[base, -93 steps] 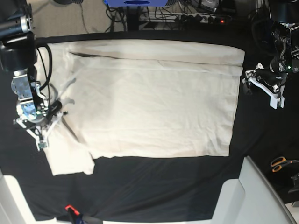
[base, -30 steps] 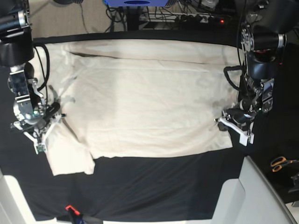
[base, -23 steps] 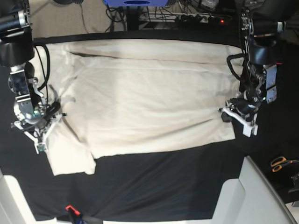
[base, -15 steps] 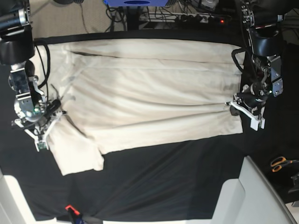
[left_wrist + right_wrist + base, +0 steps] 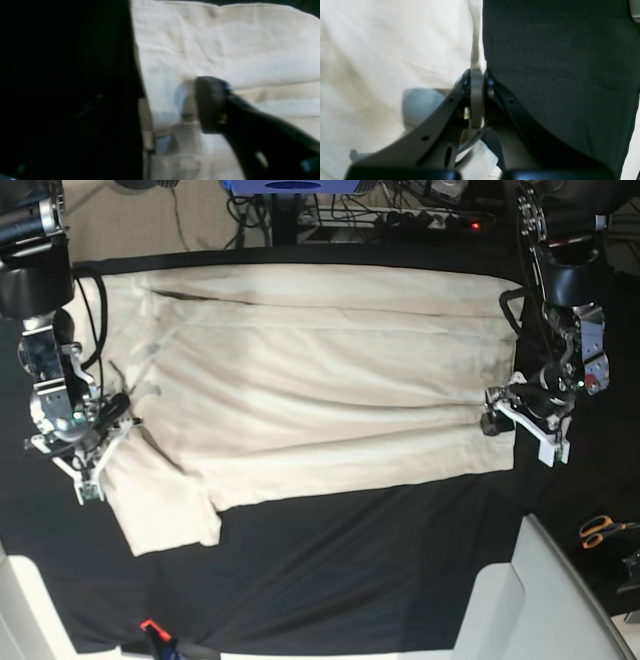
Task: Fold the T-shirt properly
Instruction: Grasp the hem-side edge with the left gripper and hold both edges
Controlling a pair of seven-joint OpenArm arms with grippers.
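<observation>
Spanning the black cloth-covered table (image 5: 330, 580), one cream wrinkled cotton T-shirt (image 5: 320, 380) is seen between two grippers: the right gripper (image 5: 88, 445) is clamped on its sleeve edge, the left gripper (image 5: 520, 425) is spread wide at its hem. Orange-handled scissors (image 5: 600, 530) lie far right; cables (image 5: 420, 215) run behind.

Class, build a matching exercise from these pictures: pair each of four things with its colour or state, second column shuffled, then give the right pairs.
Column A:
1. T-shirt
2. right claw
3. left claw
4. scissors

Column B:
a. orange handles
b. cream, spread out wrinkled on the black table cloth
c. open at the shirt's edge
d. shut on a pinch of cloth

Pairs: 1-b, 2-d, 3-c, 4-a
</observation>
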